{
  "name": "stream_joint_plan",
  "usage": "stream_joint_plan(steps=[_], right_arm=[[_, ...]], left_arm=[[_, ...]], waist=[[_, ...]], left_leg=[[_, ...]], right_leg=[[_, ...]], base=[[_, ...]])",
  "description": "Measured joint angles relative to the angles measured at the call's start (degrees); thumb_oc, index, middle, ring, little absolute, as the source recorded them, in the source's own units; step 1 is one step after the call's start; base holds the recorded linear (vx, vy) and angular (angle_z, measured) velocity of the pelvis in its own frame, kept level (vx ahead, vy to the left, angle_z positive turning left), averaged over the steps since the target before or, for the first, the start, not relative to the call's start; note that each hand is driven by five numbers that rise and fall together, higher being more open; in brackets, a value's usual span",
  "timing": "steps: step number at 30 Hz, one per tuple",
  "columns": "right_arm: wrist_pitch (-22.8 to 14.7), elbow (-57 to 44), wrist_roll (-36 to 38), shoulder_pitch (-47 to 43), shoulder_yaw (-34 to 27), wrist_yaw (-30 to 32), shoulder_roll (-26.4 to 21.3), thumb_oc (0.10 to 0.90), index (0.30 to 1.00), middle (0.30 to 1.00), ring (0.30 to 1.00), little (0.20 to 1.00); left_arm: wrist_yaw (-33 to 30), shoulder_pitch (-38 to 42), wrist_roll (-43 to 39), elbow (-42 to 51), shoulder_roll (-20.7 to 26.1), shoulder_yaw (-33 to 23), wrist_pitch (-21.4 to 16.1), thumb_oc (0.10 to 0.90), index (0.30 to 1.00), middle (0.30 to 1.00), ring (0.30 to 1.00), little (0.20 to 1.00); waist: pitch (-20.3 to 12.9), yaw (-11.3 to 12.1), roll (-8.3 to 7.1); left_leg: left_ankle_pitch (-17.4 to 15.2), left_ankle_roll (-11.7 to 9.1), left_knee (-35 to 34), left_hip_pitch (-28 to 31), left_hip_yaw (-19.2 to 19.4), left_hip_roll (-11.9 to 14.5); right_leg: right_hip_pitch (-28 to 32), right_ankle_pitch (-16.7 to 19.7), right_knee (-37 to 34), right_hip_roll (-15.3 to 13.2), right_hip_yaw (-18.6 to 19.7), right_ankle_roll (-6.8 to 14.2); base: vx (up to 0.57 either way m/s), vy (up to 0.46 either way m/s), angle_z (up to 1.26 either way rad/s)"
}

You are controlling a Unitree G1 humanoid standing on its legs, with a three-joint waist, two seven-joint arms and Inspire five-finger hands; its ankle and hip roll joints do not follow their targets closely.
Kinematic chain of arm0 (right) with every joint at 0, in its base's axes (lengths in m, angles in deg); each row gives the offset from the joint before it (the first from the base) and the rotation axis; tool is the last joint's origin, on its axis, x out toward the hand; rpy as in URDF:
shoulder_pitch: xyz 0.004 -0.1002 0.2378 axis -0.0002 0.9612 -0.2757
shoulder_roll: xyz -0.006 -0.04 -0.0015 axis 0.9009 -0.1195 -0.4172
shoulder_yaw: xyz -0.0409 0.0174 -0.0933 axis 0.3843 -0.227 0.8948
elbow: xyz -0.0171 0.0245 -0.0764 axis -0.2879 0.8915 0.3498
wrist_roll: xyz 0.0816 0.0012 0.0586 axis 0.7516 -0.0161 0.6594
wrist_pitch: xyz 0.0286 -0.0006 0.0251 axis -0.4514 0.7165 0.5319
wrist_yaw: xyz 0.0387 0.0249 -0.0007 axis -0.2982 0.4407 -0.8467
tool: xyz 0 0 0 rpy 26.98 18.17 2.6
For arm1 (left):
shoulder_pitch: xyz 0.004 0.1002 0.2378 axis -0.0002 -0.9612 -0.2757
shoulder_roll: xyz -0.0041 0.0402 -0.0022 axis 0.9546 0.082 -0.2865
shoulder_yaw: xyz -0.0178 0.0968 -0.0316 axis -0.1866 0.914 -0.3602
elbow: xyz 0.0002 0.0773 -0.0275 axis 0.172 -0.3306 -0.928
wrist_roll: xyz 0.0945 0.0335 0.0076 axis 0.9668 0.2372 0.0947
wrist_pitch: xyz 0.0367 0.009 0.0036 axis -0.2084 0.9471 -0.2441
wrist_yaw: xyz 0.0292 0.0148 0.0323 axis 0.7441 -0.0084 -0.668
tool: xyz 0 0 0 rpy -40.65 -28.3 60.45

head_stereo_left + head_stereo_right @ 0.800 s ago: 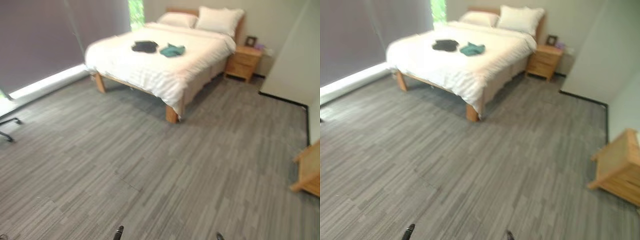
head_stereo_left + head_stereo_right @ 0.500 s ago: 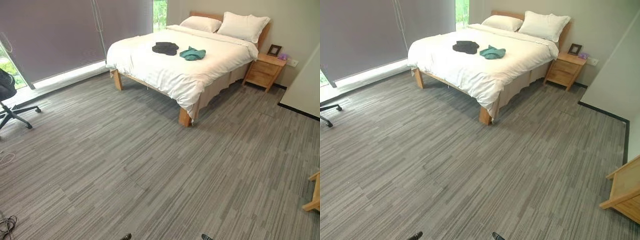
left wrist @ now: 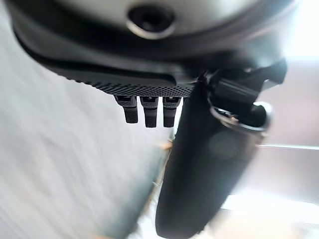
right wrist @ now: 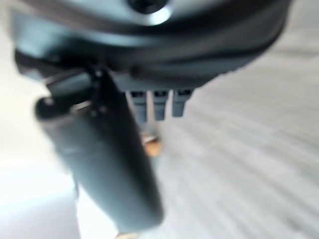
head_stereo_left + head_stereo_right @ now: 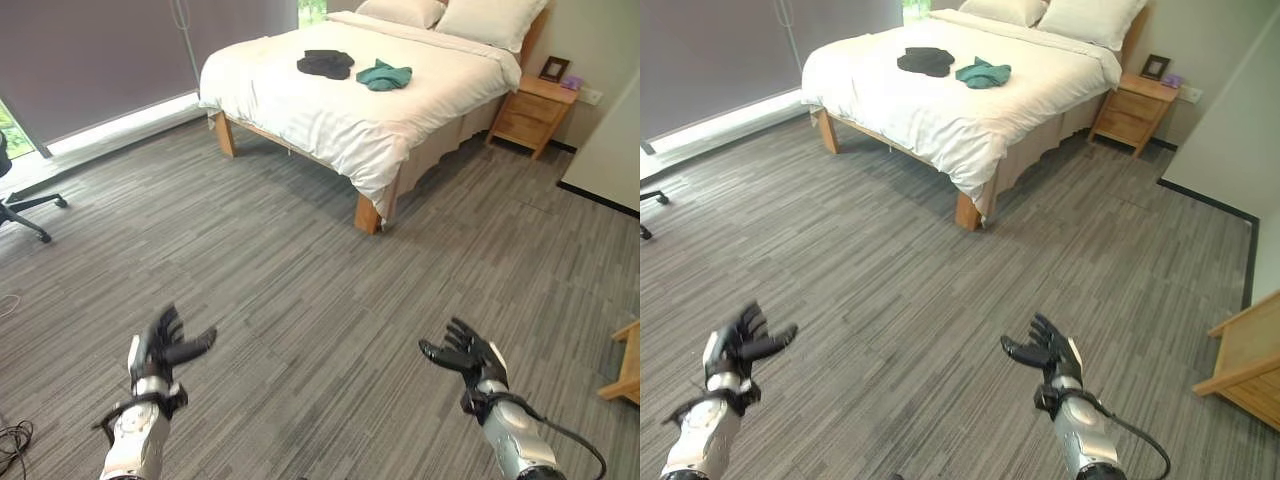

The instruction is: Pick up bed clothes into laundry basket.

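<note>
Going left to right: an office chair is caught at the far left edge, partly cut off, on the grey plank floor. The left hand is held up low on the left, fingers spread and straight, thumb stuck out to the side, nothing in it. In the left wrist view the fingers are seen straight, with the thumb standing apart.

The task's stuff is way off from both hands, well apart, up on the bed at the far side of the room. Two pieces of clothing are counted there: a black garment and a teal garment, lying just beside each other on the white cover, black one to the left. Whether they touch can't be told. Both are bunched up, not folded.

Two white pillows are propped at the head of the bed. One wooden nightstand is set just beside the bed, with a small picture frame stood on top.

The right hand is raised low on the right, fingers splayed and straight, empty too. At the far right edge, part of one wooden furniture piece is seen.
</note>
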Motion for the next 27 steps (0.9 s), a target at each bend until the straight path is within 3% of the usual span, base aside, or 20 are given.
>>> stream_joint_plan(steps=[5,9,11,12,13,14,16,19,20,22,23,25,26,27], right_arm=[[0.67,0.06,-2.14,1.25,2.58,0.07,1.24,0.800,0.900,0.900,0.900,0.900],[1.07,-0.24,-3.12,2.97,1.88,0.02,1.38,0.800,0.900,0.900,0.900,0.900],[0.59,-2.93,-5.11,5.27,-2.23,0.16,2.54,0.800,0.900,0.900,0.900,0.900],[0.46,-4.44,-5.27,4.34,-3.22,0.62,2.09,0.800,0.900,0.900,0.900,0.900],[0.31,-4.54,-5.49,4.31,-3.06,0.57,2.07,0.800,0.900,0.900,0.900,0.900],[0.34,-4.53,-5.99,4.51,-2.54,0.61,2.28,0.800,0.900,0.900,0.900,0.900],[0.54,-5.49,-6.37,4.82,-1.96,0.29,2.17,0.800,0.900,0.900,0.900,0.900],[0.44,-10.90,-6.28,6.37,-1.88,-0.07,2.25,0.800,0.900,0.900,0.900,0.900],[0.33,-11.18,-6.13,6.80,-1.96,-0.06,2.44,0.800,0.900,0.900,0.900,0.900],[0.31,-11.22,-5.73,8.17,-2.00,-0.22,2.67,0.800,0.900,0.900,0.900,0.900],[0.31,-11.27,-5.55,8.49,-2.00,-0.52,2.69,0.800,0.900,0.900,0.900,0.900],[0.51,-11.17,-4.25,11.47,-2.50,-1.40,2.73,0.800,0.900,0.900,0.900,0.900],[0.43,-11.31,-3.79,12.89,-2.64,-2.06,2.77,0.800,0.900,0.900,0.900,0.900],[0.23,-11.60,-2.99,14.98,-3.65,-2.33,3.48,0.800,0.900,0.900,0.900,0.900]], left_arm=[[-1.58,0.82,-0.11,-4.29,-4.54,0.27,0.98,0.800,0.900,0.900,0.900,0.900],[-2.81,-2.26,0.09,-4.73,-5.23,-0.13,2.38,0.800,0.900,0.900,0.900,0.900],[-3.01,-3.77,0.65,-1.96,-5.66,-0.21,2.33,0.800,0.900,0.900,0.900,0.900],[-3.18,-3.83,1.45,-1.42,-5.36,-0.05,2.42,0.800,0.900,0.900,0.900,0.900],[-3.13,-3.81,2.43,-1.18,-4.56,-0.30,2.40,0.800,0.900,0.900,0.900,0.900],[-3.24,-3.68,2.46,-0.83,-3.64,-0.41,2.45,0.800,0.900,0.900,0.900,0.900],[-3.37,-3.83,2.82,0.59,-3.17,-0.88,2.51,0.800,0.900,0.900,0.900,0.900],[-4.30,-2.68,4.49,3.43,-2.82,-2.43,2.51,0.800,0.900,0.900,0.900,0.900],[-4.44,-0.88,4.46,3.62,-2.73,-2.95,2.50,0.800,0.900,0.900,0.900,0.900],[-4.41,2.15,4.50,4.02,-2.38,-3.08,1.84,0.800,0.900,0.900,0.900,0.900],[-4.53,2.51,4.48,4.26,-2.36,-3.19,1.83,0.800,0.900,0.900,0.900,0.900],[-5.35,1.70,4.48,6.06,-2.58,-3.18,1.14,0.800,0.900,0.900,0.900,0.900],[-5.67,-0.67,4.41,7.84,-2.80,-3.83,0.86,0.800,0.900,0.900,0.900,0.900],[-5.74,-2.39,4.31,8.26,-3.67,-5.19,0.57,0.800,0.900,0.900,0.900,0.900]], waist=[[0.85,-0.18,-0.21],[1.75,-0.11,-0.89],[3.68,0.37,0.15],[6.00,0.01,2.21],[6.93,-1.29,2.07],[8.04,-1.94,0.99],[8.78,-1.95,-0.28],[10.26,-4.32,-0.76],[10.18,-5.99,-1.09],[9.44,-7.83,-3.59],[9.15,-7.79,-3.91],[6.03,-9.05,-5.72],[3.61,-9.54,-6.24],[0.77,-10.42,-6.38]], left_leg=[[0.00,0.00,0.00,0.06,0.00,-0.18],[-0.20,-0.09,0.07,0.04,-0.04,-0.28],[-1.57,1.68,1.12,-0.47,-1.24,-0.65],[-1.01,1.68,2.33,-1.56,-1.61,1.00],[-2.13,3.04,3.41,-2.43,-1.61,0.48],[-2.97,3.50,4.57,-2.51,-1.48,-0.82],[-4.52,4.39,6.06,-3.18,0.10,-2.14],[-5.10,3.17,7.09,-4.14,-1.20,-2.33],[-6.43,2.83,8.68,-5.26,-3.43,-2.21],[-8.32,1.70,9.91,-5.50,-6.37,-2.32],[-8.87,2.01,10.50,-5.76,-6.73,-2.16],[-12.88,0.23,12.26,-4.66,-9.33,0.69],[-15.07,-1.08,11.97,-3.46,-10.22,2.59],[-17.08,-4.06,14.48,-2.19,-11.54,5.10]], right_leg=[[0.30,0.57,-0.78,-0.08,0.92,-0.21],[0.16,0.41,-0.77,-0.11,1.00,0.03],[-3.00,-0.62,5.91,0.43,1.39,1.26],[-10.25,-2.64,18.81,1.16,1.51,3.71],[-15.33,-3.11,26.48,0.28,1.79,4.69],[-18.56,-4.58,33.79,-0.85,2.60,4.59],[-24.23,-4.96,38.77,-3.10,2.44,4.94],[-28.52,-4.98,27.78,-3.47,4.11,6.03],[-27.57,-4.11,18.44,-3.58,5.57,7.50],[-27.85,-2.43,9.96,-3.76,5.42,8.88],[-27.84,-2.24,8.98,-3.79,5.22,8.71],[-26.37,-0.30,9.98,-2.60,-2.20,5.49],[-24.33,-0.07,10.94,-1.11,-2.76,4.49],[-23.03,5.03,11.71,0.78,-3.27,0.55]], base=[[0.01,0.014,-0.09],[0.06,0.170,-0.02],[0.01,0.253,-0.16],[0.11,0.069,-0.14],[0.25,0.069,-0.04],[0.36,-0.022,-0.02],[0.51,-0.125,-0.30],[0.65,-0.229,0.01],[0.67,-0.314,0.69],[0.77,-0.393,0.74],[0.75,-0.369,0.74],[0.77,-0.345,0.71],[0.98,-0.414,0.61],[0.69,-0.254,0.59]])
